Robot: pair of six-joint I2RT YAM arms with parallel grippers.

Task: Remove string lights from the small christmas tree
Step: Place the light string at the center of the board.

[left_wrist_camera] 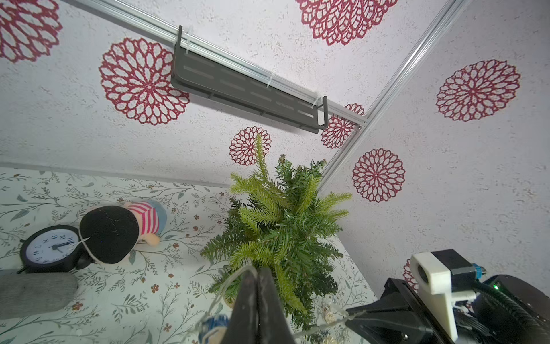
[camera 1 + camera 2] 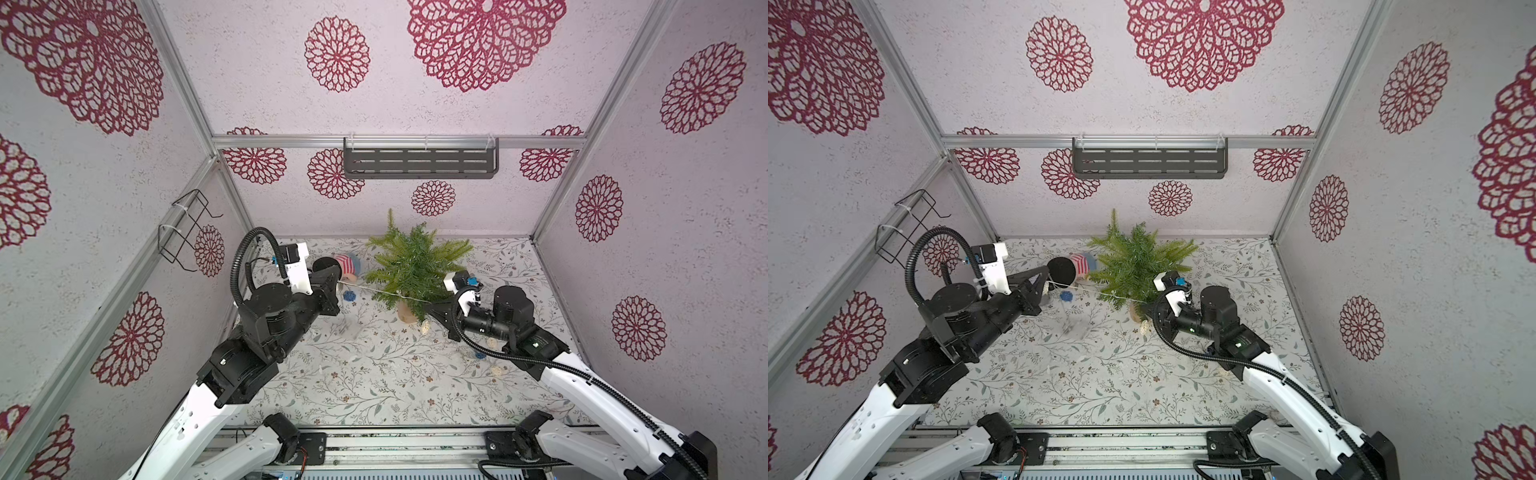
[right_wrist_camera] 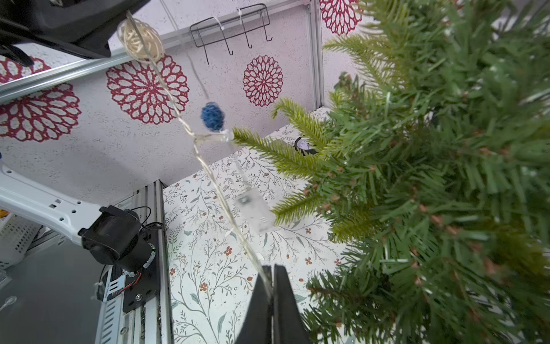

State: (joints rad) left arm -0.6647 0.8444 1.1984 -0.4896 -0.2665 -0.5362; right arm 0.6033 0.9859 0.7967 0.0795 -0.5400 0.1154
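Small christmas tree point(image 2: 415, 266): stands on its tan base point(image 2: 406, 312) toward the back of the floral counter point(image 2: 374, 374).
String lights point(image 2: 350, 296): one strand is stretched taut between the two arms, crossing in front of the tree's low branches. A blue ball point(image 3: 212, 116) and a blurred clear battery box point(image 3: 256, 213) hang from it. More balls lie on the counter under the right arm.
Left end effector point(image 2: 339, 284): jaws closed, gripping the wire left of the tree.
Right end effector point(image 3: 271, 278): jaws closed, pinching the same wire beside the tree's base.
Doll point(image 2: 349, 264): lies just left of the tree.
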